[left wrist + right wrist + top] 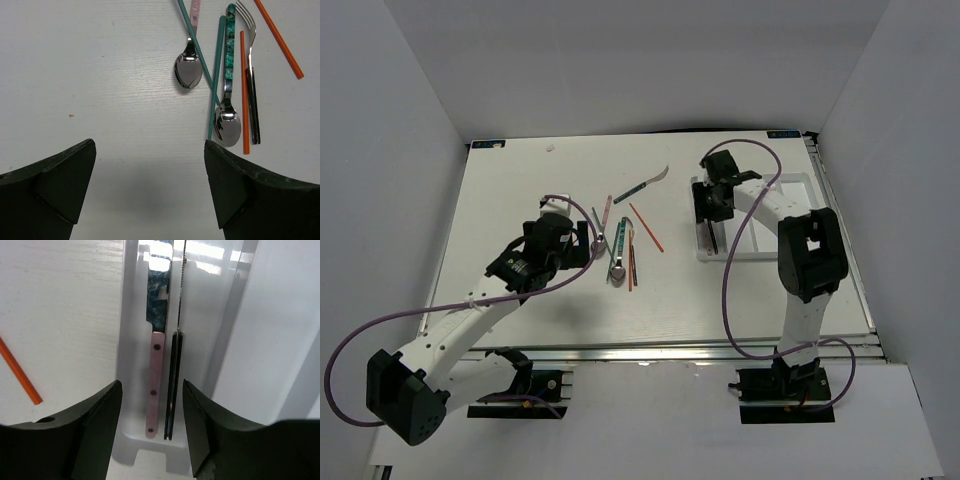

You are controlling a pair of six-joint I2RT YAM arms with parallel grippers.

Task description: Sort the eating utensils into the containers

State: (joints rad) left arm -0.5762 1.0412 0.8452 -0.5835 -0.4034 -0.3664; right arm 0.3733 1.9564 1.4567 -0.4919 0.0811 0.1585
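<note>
Pink-handled knife [158, 365] and dark-handled knife [173, 385] lie side by side in the tray's [131, 340] edge slot, directly between the fingers of the right claw [151, 407], which is spread and empty. Looks like the release step. Left claw [150, 170] is wide and empty over the table [100, 75]. The teal spoon [229, 75] sits ahead and to its right in the pile. Next: advance, straddle one handle, close.

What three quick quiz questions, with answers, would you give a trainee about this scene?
1. True or false: the left gripper is shut on a spoon.
2. What lies in the tray compartment under the right gripper? A. two knives B. two forks C. orange chopsticks
3. How many spoons does the left wrist view show?
Key: 1 false, it is open and empty; 2 A; 3 two.
</note>
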